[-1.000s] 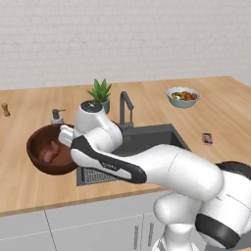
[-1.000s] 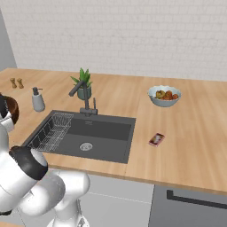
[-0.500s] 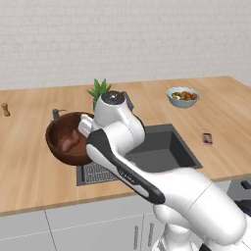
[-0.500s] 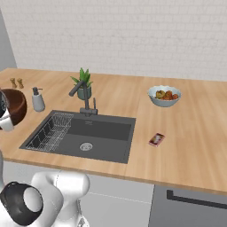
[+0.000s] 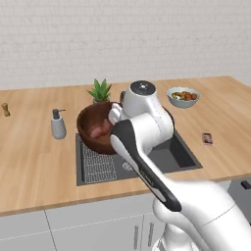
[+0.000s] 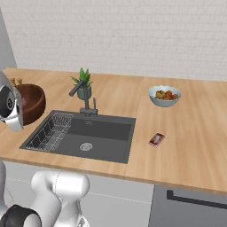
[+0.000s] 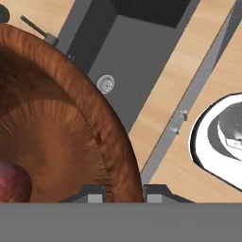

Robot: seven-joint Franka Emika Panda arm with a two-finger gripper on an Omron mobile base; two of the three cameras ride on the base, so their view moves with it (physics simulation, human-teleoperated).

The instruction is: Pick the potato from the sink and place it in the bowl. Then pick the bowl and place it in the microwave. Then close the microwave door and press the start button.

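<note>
The gripper point(image 7: 120, 191) pinches the rim of the bowl point(image 5: 100, 128), one finger inside the wall and one outside, and holds the bowl in the air over the sink point(image 5: 171, 154). In the hand view the rim passes straight between the two dark fingertips point(image 7: 92, 193), with the glossy reddish inside of the bowl spreading away to the gripper's left. The potato point(image 7: 13, 182) lies in the bottom of the bowl, low and to the left of the fingers. Beyond the rim the sink drops away below the gripper, its round steel drain point(image 7: 105, 84) visible past the bowl's edge. From the left base view, the bowl hangs above the wire rack point(image 5: 98, 164), tilted so that its inside faces the camera, and the arm's white wrist hides the side where the fingers grip. In the right base view the bowl point(image 6: 32, 102) sits just behind the arm's wrist.
</note>
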